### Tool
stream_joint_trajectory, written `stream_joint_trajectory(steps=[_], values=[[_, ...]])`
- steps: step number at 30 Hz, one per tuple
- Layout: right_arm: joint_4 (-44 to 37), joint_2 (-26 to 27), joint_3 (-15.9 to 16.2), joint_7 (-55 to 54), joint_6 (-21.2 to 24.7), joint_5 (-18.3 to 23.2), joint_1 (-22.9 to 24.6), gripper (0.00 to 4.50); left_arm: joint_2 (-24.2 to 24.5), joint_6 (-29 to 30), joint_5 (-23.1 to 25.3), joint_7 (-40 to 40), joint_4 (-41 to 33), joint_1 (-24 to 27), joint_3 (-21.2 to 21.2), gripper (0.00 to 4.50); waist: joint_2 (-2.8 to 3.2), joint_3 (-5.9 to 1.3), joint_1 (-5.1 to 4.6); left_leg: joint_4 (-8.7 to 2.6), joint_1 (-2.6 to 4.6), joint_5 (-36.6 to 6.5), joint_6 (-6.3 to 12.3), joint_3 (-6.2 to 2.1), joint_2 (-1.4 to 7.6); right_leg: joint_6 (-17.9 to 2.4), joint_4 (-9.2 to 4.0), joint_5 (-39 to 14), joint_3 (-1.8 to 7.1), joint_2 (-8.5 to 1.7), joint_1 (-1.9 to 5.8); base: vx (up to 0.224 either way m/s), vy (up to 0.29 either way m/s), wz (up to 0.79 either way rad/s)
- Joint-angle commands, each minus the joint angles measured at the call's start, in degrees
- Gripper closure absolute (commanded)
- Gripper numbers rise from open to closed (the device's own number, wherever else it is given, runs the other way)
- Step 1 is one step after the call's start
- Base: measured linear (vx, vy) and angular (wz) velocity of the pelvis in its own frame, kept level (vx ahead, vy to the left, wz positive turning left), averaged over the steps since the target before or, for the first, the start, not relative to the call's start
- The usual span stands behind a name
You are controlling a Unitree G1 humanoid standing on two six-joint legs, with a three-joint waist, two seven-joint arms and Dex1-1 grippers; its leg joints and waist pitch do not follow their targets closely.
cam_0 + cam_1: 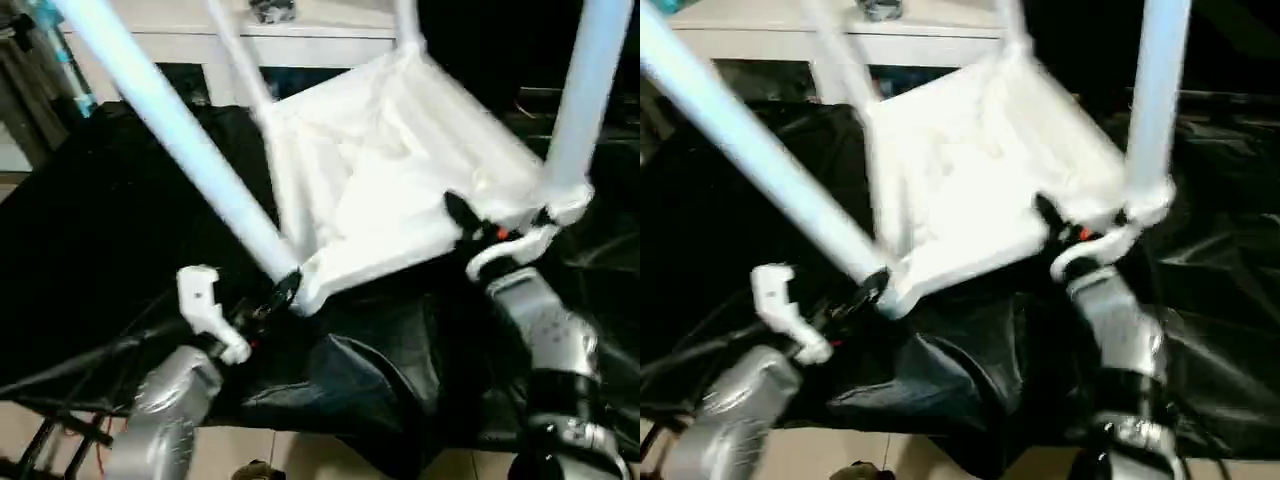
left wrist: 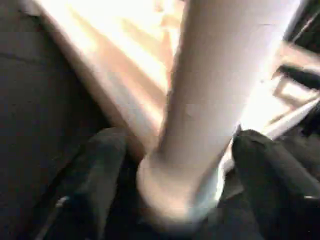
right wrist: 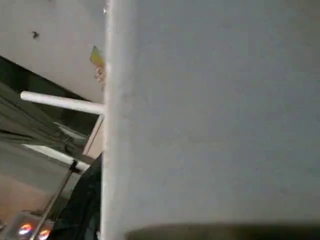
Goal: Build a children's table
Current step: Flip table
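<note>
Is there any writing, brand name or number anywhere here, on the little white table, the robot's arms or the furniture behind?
No text can be read anywhere.
children's table: plain white top and legs, no label.
robot's silver forearm: small dots, no readable marks.
white cabinet behind: no lettering visible.
yellow-green patch on a white surface in the right wrist view: maybe a sticker, too blurred to read.

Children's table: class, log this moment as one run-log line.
children's table: upside down, tilted, legs up | left gripper: open around leg base | right gripper: at near corner socket
</note>
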Motion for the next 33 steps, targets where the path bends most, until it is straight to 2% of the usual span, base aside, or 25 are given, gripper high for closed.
stream_joint_trajectory(steps=[1, 2, 3, 5, 7, 8, 9, 10, 11, 13, 17, 22, 24, 25, 26, 27, 28, 30, 31, 33], values=[[-2.5, -3.1, -4.0, -0.9, -4.2, -0.3, -3.1, 2.46, 1.9, 0.5, 0.7, -0.8, -1.1, 1.2, 0.8, 0.56, -0.35, -3.95, -0.17, -3.89, 1.98, -1.5, 1.76, -1.26, 3.46, -11.3, -3.50, 3.1, 2.45, -2.93, 1.90, 0.000, 0.000, 0.00], [-2.5, -3.1, -4.0, -0.9, -4.2, -0.3, -3.1, 2.46, 1.9, 0.5, 0.7, -0.8, -1.1, 1.2, 0.8, 0.32, -0.47, -3.98, 0.03, -3.88, 1.86, -0.9, 1.98, -1.25, 3.38, -11.1, -3.38, 4.0, 2.39, -2.84, 1.96, 0.000, 0.000, 0.00], [-2.4, -5.0, -5.0, -1.5, -5.4, -1.1, -4.3, 2.46, 3.7, -0.1, 3.1, -0.6, -1.1, 2.2, -0.2, 0.31, -0.40, -4.01, 0.31, -3.82, 1.84, -0.7, 2.17, -1.23, 3.40, -10.8, -3.33, 4.3, 2.37, -2.88, 1.89, 0.000, 0.000, 0.00], [-2.3, -5.9, -5.2, -1.3, -5.7, -1.5, -4.7, 2.47, 4.3, -0.3, 4.0, -0.4, -1.1, 2.5, -0.5, 0.29, -0.51, -3.95, 0.46, -3.83, 1.73, -0.9, 2.31, -1.20, 3.34, -10.5, -3.41, 3.8, 2.38, -2.90, 2.01, 0.000, 0.000, 0.00], [-2.1, -6.9, -5.2, -0.8, -5.3, -1.8, -5.1, 2.47, 4.7, -0.4, 4.2, -0.7, -1.2, 2.8, -0.7, 0.01, -0.51, -3.96, 0.56, -3.78, 1.61, -0.9, 2.20, -1.13, 3.30, -10.6, -3.40, 3.5, 2.40, -3.06, 2.07, 0.000, 0.000, 0.00], [-1.8, -8.6, -4.2, 0.1, -4.4, -2.8, -5.3, 2.47, 5.1, -0.5, 4.4, -0.9, -1.5, 2.9, -0.9, 0.01, -0.39, -3.98, 0.63, -3.81, 1.57, -1.0, 2.09, -1.20, 3.32, -10.6, -3.39, 3.2, 2.36, -3.10, 2.12, 0.000, 0.000, 0.00], [-1.9, -11.1, -1.6, 1.6, -3.6, -5.7, -5.3, 2.48, 5.7, -0.6, 4.8, -1.5, -2.3, 2.8, -1.7, 0.00, -0.61, -3.99, 0.62, -3.73, 1.60, -1.0, 2.02, -1.16, 3.27, -10.7, -3.44, 3.0, 2.31, -2.98, 2.18, 0.000, 0.000, 0.00], [-2.0, -12.8, 0.3, 2.7, -3.2, -7.8, -5.2, 2.49, 6.2, -0.8, 5.0, -2.0, -2.9, 2.8, -2.2, 0.00, -0.45, -4.05, 0.72, -3.59, 1.52, -0.4, 2.17, -1.17, 3.19, -10.8, -3.32, 3.5, 2.28, -2.95, 2.27, 0.000, 0.000, 0.00], [-2.0, -12.8, 0.3, 2.7, -3.2, -7.8, -5.2, 2.49, 6.2, -0.8, 5.0, -2.0, -2.9, 2.8, -2.2, 0.00, -0.56, -4.00, 0.66, -3.56, 1.47, -0.4, 2.39, -1.10, 3.18, -10.8, -3.41, 3.6, 2.33, -2.97, 2.26, 0.000, 0.000, 0.00], [-2.1, -15.8, 2.7, 3.5, -2.9, -10.9, -5.7, 2.49, 7.6, -0.9, 5.8, -3.7, -5.7, 1.8, -4.9, 0.00, -0.76, -3.86, 0.54, -3.61, 1.34, -1.0, 3.30, -1.10, 3.16, -11.1, -3.58, 1.6, 2.32, -3.14, 2.36, 0.000, 0.000, 0.00], [-2.2, -17.9, 3.9, 2.6, -2.2, -13.2, -6.8, 2.49, 9.6, -1.3, 7.8, -5.9, -8.8, 0.2, -8.1, 0.00, -0.48, -3.87, 0.21, -3.60, 1.55, -1.5, 3.29, -1.12, 3.27, -11.4, -3.64, -0.6, 2.30, -3.00, 2.14, 0.000, 0.000, 0.00], [-3.0, -19.5, 5.7, 0.2, -1.9, -15.9, -8.5, 2.49, 10.9, 0.5, 7.4, -7.2, -13.1, -1.7, -10.3, 0.00, -0.44, -3.92, -0.09, -3.50, 1.52, -1.3, 3.31, -1.03, 3.12, -12.2, -3.52, 0.0, 2.28, -2.87, 2.18, 0.000, 0.000, 0.00], [-2.9, -20.2, 6.9, -0.2, -2.0, -17.5, -8.9, 2.49, 10.9, 0.6, 6.9, -7.6, -14.6, -2.6, -10.9, 0.00, -0.52, -3.95, 0.06, -3.49, 1.73, -1.9, 3.00, -0.98, 3.24, -12.5, -3.53, -0.6, 2.30, -2.89, 2.09, 0.000, 0.000, 0.00], [-3.0, -20.9, 8.5, -0.4, -2.5, -19.7, -9.1, 2.49, 11.6, 2.4, 5.4, -8.7, -16.6, -3.5, -11.8, 0.00, -0.58, -3.79, 0.08, -3.58, 1.62, -2.6, 2.64, -0.97, 3.22, -12.6, -3.58, -1.8, 2.32, -2.94, 2.11, 0.000, 0.000, 0.00], [-3.0, -20.9, 8.5, -0.4, -2.5, -19.7, -9.1, 2.49, 11.6, 2.4, 5.4, -8.7, -16.6, -3.5, -11.8, 0.00, -0.56, -3.73, 0.09, -3.62, 1.58, -3.0, 2.45, -1.01, 3.20, -12.4, -3.60, -2.7, 2.32, -2.97, 2.10, 0.000, 0.000, 0.00], [-2.9, -21.4, 9.8, -2.1, -2.7, -22.3, -9.6, 2.49, 12.6, 4.5, 4.6, -9.4, -19.3, -4.6, -12.8, 0.00, -0.62, -3.63, 0.01, -3.65, 1.69, -4.2, 1.96, -0.96, 3.19, -12.2, -3.78, -4.5, 2.35, -2.94, 1.96, 0.000, 0.000, 0.00], [-3.0, -21.5, 9.8, -2.4, -2.6, -22.4, -9.7, 2.49, 12.7, 4.8, 4.5, -9.4, -19.6, -4.7, -12.9, 0.00, -0.63, -3.51, -0.08, -3.75, 1.63, -4.9, 1.56, -0.99, 3.17, -12.1, -3.84, -5.7, 2.34, -2.94, 1.96, 0.000, 0.000, 0.00], [-4.1, -21.8, 11.1, -5.3, -1.8, -24.7, -10.8, 2.49, 14.1, 9.6, 2.1, -10.3, -22.8, -6.6, -13.5, 0.00, -0.58, -3.14, -0.14, -4.07, 1.92, -8.3, -0.10, -1.02, 3.14, -10.9, -4.35, -11.0, 2.45, -2.95, 1.68, 0.000, 0.000, 0.00], [-4.5, -21.9, 11.5, -5.9, -1.2, -25.1, -11.1, 2.49, 14.5, 10.4, 1.7, -10.6, -23.3, -7.2, -13.5, 0.00, -0.65, -2.93, -0.34, -4.26, 2.12, -11.0, -1.22, -1.03, 3.07, -10.1, -4.66, -14.5, 2.51, -2.98, 1.56, 0.000, 0.000, 0.00], [-5.4, -22.1, 12.5, -6.1, -0.1, -25.5, -11.5, 2.49, 14.4, 10.7, 2.3, -10.0, -23.1, -9.0, -13.0, 0.00, -0.62, -2.75, -0.37, -4.46, 2.47, -14.0, -2.40, -1.15, 3.08, -8.7, -5.13, -18.2, 2.63, -2.94, 1.26, 0.000, 0.000, 0.00]])
